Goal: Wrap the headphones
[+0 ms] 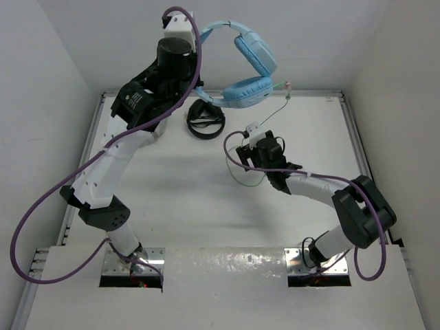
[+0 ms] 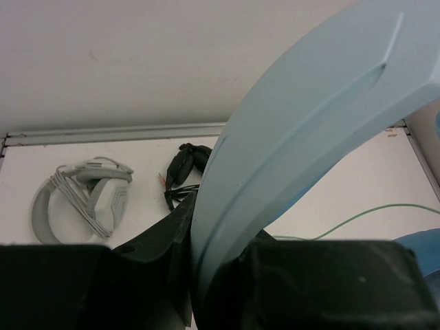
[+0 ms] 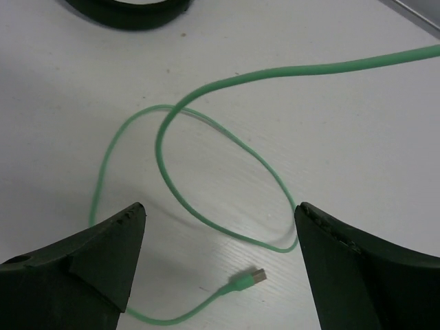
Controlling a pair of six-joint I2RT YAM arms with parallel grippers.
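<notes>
The light blue headphones (image 1: 249, 91) hang in the air at the back of the table, ear cups to the right. My left gripper (image 1: 195, 62) is shut on their blue headband (image 2: 309, 117), which fills the left wrist view between the fingers (image 2: 220, 265). The thin green cable (image 1: 269, 117) drops from the cups to the table and loops in front of my right gripper (image 1: 258, 155). In the right wrist view that gripper (image 3: 218, 210) is open and empty just above the cable loop (image 3: 165, 158), with the USB plug (image 3: 256, 276) lying between the fingers.
Black headphones (image 1: 205, 118) lie on the table behind the cable loop and show in the left wrist view (image 2: 185, 168). Grey-white headphones (image 2: 82, 203) lie at the far left, hidden under the left arm from above. White walls and a metal rail (image 1: 323, 95) bound the table.
</notes>
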